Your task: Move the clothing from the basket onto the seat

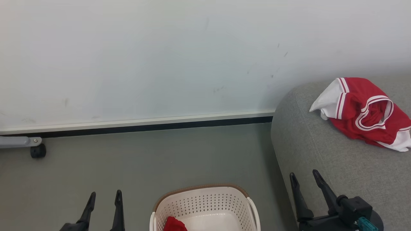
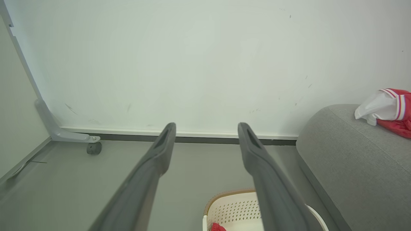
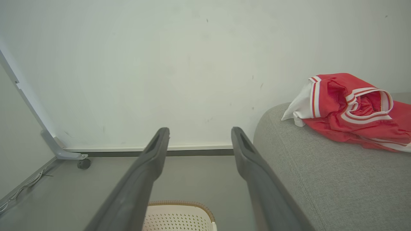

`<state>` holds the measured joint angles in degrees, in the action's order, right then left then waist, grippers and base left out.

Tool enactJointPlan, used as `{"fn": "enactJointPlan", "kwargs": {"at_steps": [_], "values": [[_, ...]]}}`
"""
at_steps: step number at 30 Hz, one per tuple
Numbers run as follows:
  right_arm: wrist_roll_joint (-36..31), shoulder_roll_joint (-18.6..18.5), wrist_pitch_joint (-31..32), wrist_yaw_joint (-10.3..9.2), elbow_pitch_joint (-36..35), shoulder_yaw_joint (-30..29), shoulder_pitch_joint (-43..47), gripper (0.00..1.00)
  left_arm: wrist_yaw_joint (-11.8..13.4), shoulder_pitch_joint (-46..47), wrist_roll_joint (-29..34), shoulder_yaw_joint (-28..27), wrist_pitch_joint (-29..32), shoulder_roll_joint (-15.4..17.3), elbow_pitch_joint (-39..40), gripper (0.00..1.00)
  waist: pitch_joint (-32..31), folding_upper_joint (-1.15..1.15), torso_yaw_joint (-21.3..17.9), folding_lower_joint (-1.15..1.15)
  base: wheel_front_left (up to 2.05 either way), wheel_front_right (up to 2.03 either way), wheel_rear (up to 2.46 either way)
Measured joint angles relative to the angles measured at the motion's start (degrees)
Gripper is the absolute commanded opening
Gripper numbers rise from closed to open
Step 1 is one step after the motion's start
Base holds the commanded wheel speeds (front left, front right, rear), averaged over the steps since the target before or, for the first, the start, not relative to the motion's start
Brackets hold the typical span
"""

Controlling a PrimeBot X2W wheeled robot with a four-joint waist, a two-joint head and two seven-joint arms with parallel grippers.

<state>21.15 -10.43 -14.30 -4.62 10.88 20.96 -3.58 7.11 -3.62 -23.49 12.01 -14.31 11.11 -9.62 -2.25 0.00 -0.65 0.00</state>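
One garment across, more to fetch.
Left gripper point(image 1: 106, 192): fingers apart, empty. Basket point(image 1: 200, 187) holds what seems another red piece point(image 1: 175, 224), mostly cropped. Right gripper point(image 1: 304, 173): fingers apart, empty. Red-and-white garment point(image 1: 362, 112) lies on the seat point(image 1: 321, 166).

There are two pieces of red clothing: one garment point(image 1: 362, 112) on the seat point(image 1: 321, 166) and one red piece point(image 1: 175, 224) in the basket point(image 1: 205, 202). There is one basket and one seat. Two grippers are counted, the left gripper point(image 1: 106, 192) and the right gripper point(image 1: 304, 173), each with two dark fingers. One black caster wheel point(image 1: 38, 150) sits under one grey frame leg point(image 1: 19, 141).
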Motion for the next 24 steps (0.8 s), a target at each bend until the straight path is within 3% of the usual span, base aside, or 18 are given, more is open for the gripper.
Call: {"fn": "enactJointPlan", "kwargs": {"at_steps": [24], "values": [[-0.60,-0.45,0.01,-0.93,-4.25,-1.81,3.10,1.00,0.01,-1.30,2.48,-1.80,0.00,-1.43,1.37,1.00,-0.01,0.00,0.57,0.00,0.00,0.00,0.00]]}}
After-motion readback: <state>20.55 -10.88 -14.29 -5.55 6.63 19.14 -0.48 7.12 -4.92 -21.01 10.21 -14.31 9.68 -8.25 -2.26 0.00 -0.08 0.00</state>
